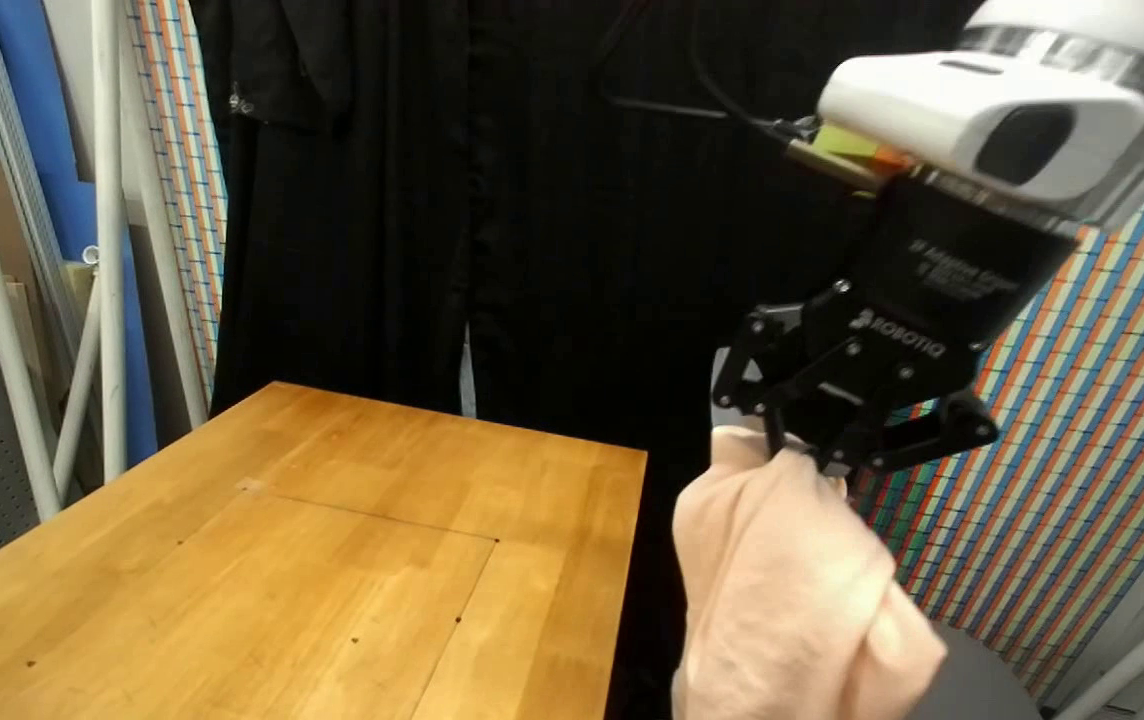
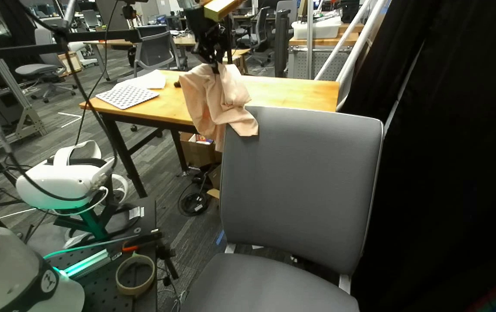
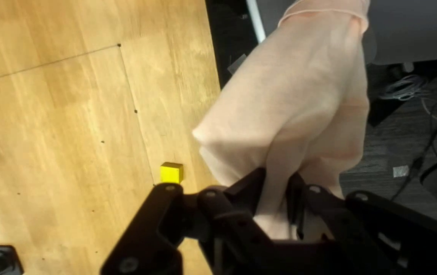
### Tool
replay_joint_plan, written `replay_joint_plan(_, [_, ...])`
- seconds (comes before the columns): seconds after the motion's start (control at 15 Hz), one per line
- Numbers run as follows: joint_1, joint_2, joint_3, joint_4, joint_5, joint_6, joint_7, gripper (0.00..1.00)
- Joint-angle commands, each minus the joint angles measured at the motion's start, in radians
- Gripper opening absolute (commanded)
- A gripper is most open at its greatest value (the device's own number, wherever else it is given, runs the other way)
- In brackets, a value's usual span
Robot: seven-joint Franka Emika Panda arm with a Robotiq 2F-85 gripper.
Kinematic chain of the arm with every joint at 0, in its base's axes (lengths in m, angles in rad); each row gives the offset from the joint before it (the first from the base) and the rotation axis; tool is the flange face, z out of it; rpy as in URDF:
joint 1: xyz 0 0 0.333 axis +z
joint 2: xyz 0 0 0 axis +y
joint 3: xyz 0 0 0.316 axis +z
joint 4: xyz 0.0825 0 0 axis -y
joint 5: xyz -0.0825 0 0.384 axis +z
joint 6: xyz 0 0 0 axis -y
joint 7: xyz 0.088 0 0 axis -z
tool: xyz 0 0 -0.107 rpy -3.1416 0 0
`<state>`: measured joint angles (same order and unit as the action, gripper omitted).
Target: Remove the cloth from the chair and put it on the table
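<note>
A limp, pale peach fabric cloth [image 1: 782,590] hangs beneath a black, two-fingered mechanical hand [image 3: 277,187], which grips a gathered fold of it, its fingers close together with the fabric pinched between them. The cloth's long side runs downward from that pinch. In an exterior view, its loose lower end crosses the upper corner of the tall back of a grey padded chair [image 2: 300,182]; whether the two touch there is hard to tell from this angle. The coming move turns on a sideways relation: a broad, honey-coloured wooden counter [image 1: 332,580] lies to the left of the hand and cloth in an exterior view, with a dark gap between them. In the wrist view, the counter fills the left side, and one corner of the cloth overlaps its edge. In that view a small, bright yellow block [image 3: 172,173] shows against the counter near the hand. The hand leans at a slant, fingers pointing down, carried by a white robot arm [image 1: 942,95] that enters from the upper right in an exterior view. The next step probably calls for lifting the loose end clear of the chair, then carrying the cloth across the counter's edge and lowering it.
</note>
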<state>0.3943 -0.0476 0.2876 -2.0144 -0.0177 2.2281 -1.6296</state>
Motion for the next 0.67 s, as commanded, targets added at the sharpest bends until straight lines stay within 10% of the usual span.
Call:
replay_joint_plan(0.0, [0.005,0.228,0.054,0.212,-0.109,-0.007,-0.017,0.15])
replay_joint_plan(0.53, [0.045,0.499,0.131,0.565,-0.147,-0.062,-0.114,0.14])
replay_joint_plan(0.6, [0.044,0.513,0.138,0.597,-0.125,-0.071,-0.118,0.41])
